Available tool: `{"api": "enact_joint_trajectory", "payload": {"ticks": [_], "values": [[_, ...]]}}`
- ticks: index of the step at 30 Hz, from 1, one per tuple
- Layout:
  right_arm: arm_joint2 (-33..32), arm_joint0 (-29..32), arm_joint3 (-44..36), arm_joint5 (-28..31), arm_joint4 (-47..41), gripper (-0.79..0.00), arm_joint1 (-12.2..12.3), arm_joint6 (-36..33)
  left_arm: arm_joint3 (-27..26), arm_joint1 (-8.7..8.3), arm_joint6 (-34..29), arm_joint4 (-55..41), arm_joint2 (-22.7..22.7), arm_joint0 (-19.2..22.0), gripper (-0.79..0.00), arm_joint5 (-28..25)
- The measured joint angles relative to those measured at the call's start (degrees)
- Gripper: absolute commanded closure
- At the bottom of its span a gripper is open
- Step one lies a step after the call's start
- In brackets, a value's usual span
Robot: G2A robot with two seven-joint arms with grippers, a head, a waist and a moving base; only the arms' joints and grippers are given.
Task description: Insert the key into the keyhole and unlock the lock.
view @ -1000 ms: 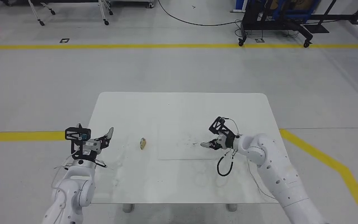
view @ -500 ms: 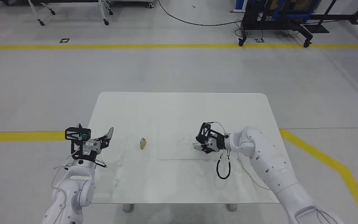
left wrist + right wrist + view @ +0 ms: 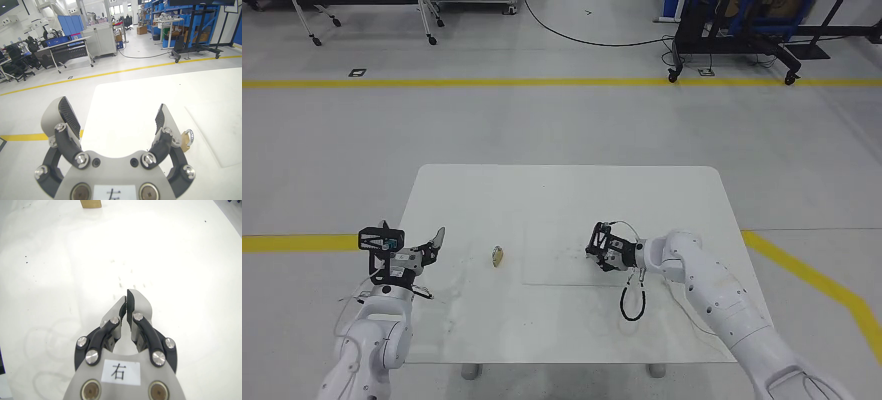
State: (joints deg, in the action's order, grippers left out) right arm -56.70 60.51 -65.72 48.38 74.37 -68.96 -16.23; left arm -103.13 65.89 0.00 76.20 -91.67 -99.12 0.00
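The right hand [image 3: 126,294] is pinched narrow, its two ribbed pads pressed together at the tips; whether anything thin sits between them cannot be made out. In the top view it hangs low over the table [image 3: 562,190], a little right of the frame's centre, with its tips turned toward the left of the frame. A black cable loop [image 3: 630,303] hangs from the arm just behind it. Under this hand lies a thin white sheet [image 3: 552,275], flat on the table.

The left hand [image 3: 113,106] is spread wide with nothing between its pads. In the top view it sits at the table's left edge, in the lower left of the frame, pointing toward the top.

The lock [image 3: 498,256], a small brass padlock with a silver shackle, lies on the bare table between the two hands, just beside the sheet's left edge. It is nearer the left hand and apart from both. In the right wrist view its brass body shows at the upper edge of the frame.
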Motion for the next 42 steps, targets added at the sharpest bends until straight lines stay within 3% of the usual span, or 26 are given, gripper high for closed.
{"api": "enact_joint_trajectory", "payload": {"ticks": [8,13,18,21,25,34,38,42], "values": [[-4.2,2.5,-2.1,2.1,1.9,0.0,1.7,7.1,0.0,0.0,0.0,0.0,0.0,0.0,-0.785,0.0],[-9.3,7.0,-5.6,2.5,1.0,0.0,3.3,15.8,0.0,0.0,0.0,0.0,0.0,0.0,-0.785,0.0],[-13.8,11.1,-4.6,5.7,-10.4,0.0,3.8,23.8,0.0,0.0,0.0,0.0,0.0,0.0,-0.785,0.0],[-14.2,10.3,-1.9,9.5,-18.2,0.0,3.9,22.5,0.0,0.0,0.0,0.0,0.0,0.0,-0.785,0.0],[-13.8,9.5,0.0,9.6,-26.5,0.0,4.0,21.3,0.0,0.0,0.0,0.0,0.0,0.0,-0.785,0.0],[-13.8,9.5,0.0,9.6,-26.2,0.0,4.0,21.3,-0.2,-0.03,0.1,0.1,-0.1,0.0,-0.785,0.1],[-13.8,9.5,0.0,9.6,-26.2,0.0,4.0,21.3,-6.3,-0.01,4.1,3.5,0.7,-2.2,-0.785,-2.6],[-12.8,9.9,0.2,7.8,-28.8,0.0,3.7,19.4,-12.1,0.39,5.6,-4.9,2.7,-4.3,-0.785,-7.9]]}}
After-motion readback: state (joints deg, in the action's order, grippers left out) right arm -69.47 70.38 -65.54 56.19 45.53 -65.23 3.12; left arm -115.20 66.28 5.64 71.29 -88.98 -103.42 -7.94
